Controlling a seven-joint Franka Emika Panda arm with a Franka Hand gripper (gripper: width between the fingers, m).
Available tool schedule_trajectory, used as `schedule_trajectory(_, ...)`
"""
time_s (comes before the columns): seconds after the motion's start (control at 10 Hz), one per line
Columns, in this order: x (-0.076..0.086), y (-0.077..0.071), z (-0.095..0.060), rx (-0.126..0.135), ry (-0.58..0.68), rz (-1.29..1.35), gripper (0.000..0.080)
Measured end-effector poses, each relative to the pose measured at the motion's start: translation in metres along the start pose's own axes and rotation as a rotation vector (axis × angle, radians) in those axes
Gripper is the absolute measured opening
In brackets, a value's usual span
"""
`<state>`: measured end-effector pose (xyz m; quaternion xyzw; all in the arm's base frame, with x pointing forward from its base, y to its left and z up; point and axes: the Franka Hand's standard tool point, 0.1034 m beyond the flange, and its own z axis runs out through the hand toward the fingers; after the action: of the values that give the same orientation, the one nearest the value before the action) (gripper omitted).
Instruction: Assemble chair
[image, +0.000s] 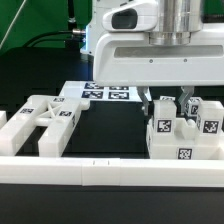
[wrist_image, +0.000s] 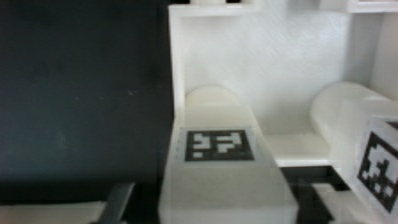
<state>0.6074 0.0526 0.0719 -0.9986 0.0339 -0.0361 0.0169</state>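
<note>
Nearest lies the long white rail (image: 110, 178) along the front edge of the counter (image: 110, 130). Behind it, near the front corner at the exterior view's right, stands the seat block (image: 185, 140). Over one tagged leg bar (wrist_image: 222, 140) the hand (image: 165, 105) is closed, its fingers (wrist_image: 118, 203) on both sides. The X-braced frame (image: 50, 118) lies near the opposite front corner.

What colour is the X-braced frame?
The frame is white with small black-and-white square tags. The exterior view shows it best.
</note>
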Motion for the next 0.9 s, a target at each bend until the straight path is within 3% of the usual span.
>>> schedule_trajectory(0.9, -0.0024, -0.0047, 0.0004, -0.003, -0.018, 0.970, 0.0287)
